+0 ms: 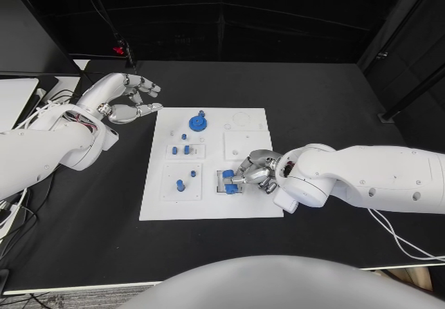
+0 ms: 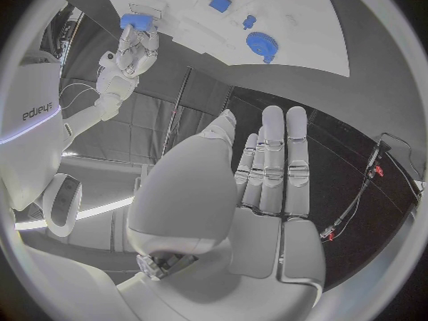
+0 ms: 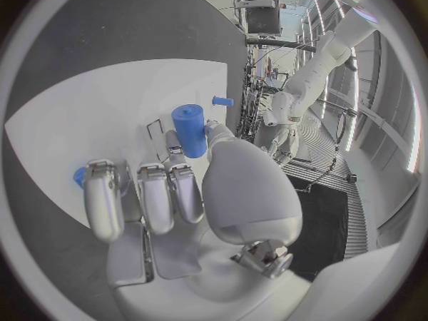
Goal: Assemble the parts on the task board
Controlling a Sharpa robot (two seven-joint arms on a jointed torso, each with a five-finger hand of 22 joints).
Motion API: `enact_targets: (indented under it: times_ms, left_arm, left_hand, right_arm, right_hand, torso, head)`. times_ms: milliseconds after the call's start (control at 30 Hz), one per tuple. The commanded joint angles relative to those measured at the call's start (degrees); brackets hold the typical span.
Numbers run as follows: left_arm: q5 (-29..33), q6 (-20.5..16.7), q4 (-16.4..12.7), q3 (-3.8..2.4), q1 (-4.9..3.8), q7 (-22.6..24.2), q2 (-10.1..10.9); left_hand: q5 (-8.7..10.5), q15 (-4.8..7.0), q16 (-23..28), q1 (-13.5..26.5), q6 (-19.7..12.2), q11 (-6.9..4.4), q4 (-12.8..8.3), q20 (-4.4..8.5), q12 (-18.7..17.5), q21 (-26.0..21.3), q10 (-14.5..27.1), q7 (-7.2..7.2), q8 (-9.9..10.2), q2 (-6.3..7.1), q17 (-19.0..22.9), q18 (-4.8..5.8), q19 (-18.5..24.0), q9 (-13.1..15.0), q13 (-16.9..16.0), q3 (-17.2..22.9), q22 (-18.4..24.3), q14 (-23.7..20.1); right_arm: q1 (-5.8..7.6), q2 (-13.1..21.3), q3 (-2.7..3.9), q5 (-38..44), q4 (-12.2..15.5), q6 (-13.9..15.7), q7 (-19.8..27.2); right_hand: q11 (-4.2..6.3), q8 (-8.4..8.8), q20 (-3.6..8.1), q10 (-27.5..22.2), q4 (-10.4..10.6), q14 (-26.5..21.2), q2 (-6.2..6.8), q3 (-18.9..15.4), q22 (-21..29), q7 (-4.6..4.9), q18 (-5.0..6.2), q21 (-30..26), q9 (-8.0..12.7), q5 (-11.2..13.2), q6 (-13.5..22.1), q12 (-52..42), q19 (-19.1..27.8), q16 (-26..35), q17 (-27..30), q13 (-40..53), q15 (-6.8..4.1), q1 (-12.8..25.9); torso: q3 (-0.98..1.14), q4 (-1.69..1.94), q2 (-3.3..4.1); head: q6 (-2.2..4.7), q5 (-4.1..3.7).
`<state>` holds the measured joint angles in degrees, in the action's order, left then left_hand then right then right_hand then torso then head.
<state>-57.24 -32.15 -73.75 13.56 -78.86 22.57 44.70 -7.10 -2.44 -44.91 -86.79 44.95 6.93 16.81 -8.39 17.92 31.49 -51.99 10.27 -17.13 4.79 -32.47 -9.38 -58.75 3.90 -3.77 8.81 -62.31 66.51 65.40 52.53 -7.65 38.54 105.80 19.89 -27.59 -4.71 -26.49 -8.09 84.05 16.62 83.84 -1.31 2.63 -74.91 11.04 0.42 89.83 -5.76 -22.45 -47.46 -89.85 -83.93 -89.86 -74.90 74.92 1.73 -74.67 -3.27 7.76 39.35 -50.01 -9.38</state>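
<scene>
The white task board (image 1: 211, 206) lies in the middle of the black table. My right hand (image 1: 252, 172) rests on its near right section and pinches a blue cylinder (image 3: 189, 130) between thumb and fingers; the cylinder (image 1: 228, 174) stands over a small grey fixture (image 1: 224, 187). A round blue part (image 1: 199, 121) sits at the far end of the board, and several small blue pegs (image 1: 180, 185) stand in the left sections. My left hand (image 1: 130, 96) hovers off the board's far left corner with its fingers (image 2: 272, 164) spread, holding nothing.
Cables (image 1: 42, 112) and a white object (image 1: 14, 96) lie at the table's far left edge. The right arm (image 1: 371, 177) stretches across the table's right side. Bare black table (image 1: 306, 90) lies beyond the board.
</scene>
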Motion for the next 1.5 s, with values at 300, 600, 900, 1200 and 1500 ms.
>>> enact_targets:
  times_ms: [300,600,900,1200,1500]
  left_arm:
    - [0.3,0.2,-0.1,-0.05,-0.09,0.1,0.0]
    - [0.3,0.2,-0.1,-0.05,-0.09,0.1,0.0]
    - [0.3,0.3,-0.1,-0.05,-0.09,0.1,0.0]
    - [0.3,0.3,0.0,-0.05,-0.08,0.0,-0.1]
    - [0.3,0.4,0.0,-0.05,-0.08,0.0,-0.1]
  left_hand:
    - [-0.27,-0.07,0.4,0.1,0.2,-0.05,0.0,0.01,0.4,-0.3,-0.3,0.06,0.3,-0.28,0.1,-1.01,-0.6,0.0,0.1,-0.4,0.1,0.5]
    - [-0.27,-0.07,0.4,0.1,0.2,-0.05,0.0,0.01,0.4,-0.3,-0.3,0.06,0.3,-0.28,0.1,-1.01,-0.6,0.0,0.1,-0.4,0.1,0.5]
    - [-0.27,-0.07,0.4,0.1,0.2,-0.05,0.0,0.01,0.4,-0.3,-0.3,0.06,0.3,-0.28,0.1,-1.01,-0.6,0.0,0.1,-0.4,0.1,0.5]
    - [-0.27,-0.07,0.4,0.1,0.2,-0.05,0.0,0.01,0.4,-0.3,-0.3,0.06,0.3,-0.28,0.1,-1.01,-0.6,0.0,0.1,-0.4,0.1,0.5]
    - [-0.31,-0.06,0.4,0.1,0.2,-0.06,-0.1,0.02,0.4,-0.3,-0.3,0.05,0.3,-0.32,0.1,-1.01,-0.6,0.0,0.1,-0.4,0.1,0.5]
  right_arm:
    - [0.10,-0.9,0.07,2.5,-0.3,0.6,-1.1]
    - [0.10,-1.2,0.07,3.9,-0.4,-0.3,-2.3]
    - [0.10,-1.6,0.07,4.9,-0.6,-0.4,-2.6]
    - [0.10,-2.0,0.07,5.3,-0.7,0.4,-2.4]
    - [0.10,-2.3,0.07,5.3,-0.8,1.1,-2.3]
  right_hand:
    - [-0.05,0.84,0.15,5.9,-0.1,6.2,0.35,-3.1,-15.1,-2.51,-0.42,0.2,-0.3,0.9,-2.7,-0.1,-6.1,-0.1,-15.1,15.1,-0.09,3.4]
    - [-0.10,1.05,0.17,5.9,-0.2,6.2,0.89,-4.7,-15.1,-2.44,-0.42,0.2,-0.5,1.8,-2.6,-0.1,-6.1,-0.1,-15.1,15.1,-0.12,4.1]
    - [-0.36,1.08,0.14,5.9,-0.2,6.2,1.54,-6.9,-15.1,-2.13,-0.42,0.2,-0.8,3.6,-1.5,-0.1,-6.1,-0.1,-15.1,15.1,-0.06,4.9]
    - [-0.48,0.84,0.08,5.9,0.0,6.2,1.51,-7.8,-15.1,-1.99,-0.42,0.2,-1.0,4.2,-0.9,-0.1,-6.1,-0.1,-15.1,15.1,0.03,5.5]
    - [-0.66,-0.18,-0.07,5.9,0.0,6.2,0.49,-9.8,-15.1,-1.82,-0.42,0.2,-1.7,7.1,0.2,-0.1,-6.1,-0.1,-15.1,15.1,0.17,7.2]
  torso:
    - [-0.03,0.05,0.01]
    - [0.01,-0.03,0.01]
    - [-0.01,-0.01,0.02]
    - [-0.01,0.00,0.03]
    - [0.00,-0.01,0.02]
  head:
    - [0.01,0.19]
    - [0.01,0.35]
    - [0.01,0.27]
    - [0.01,0.27]
    - [0.01,0.18]
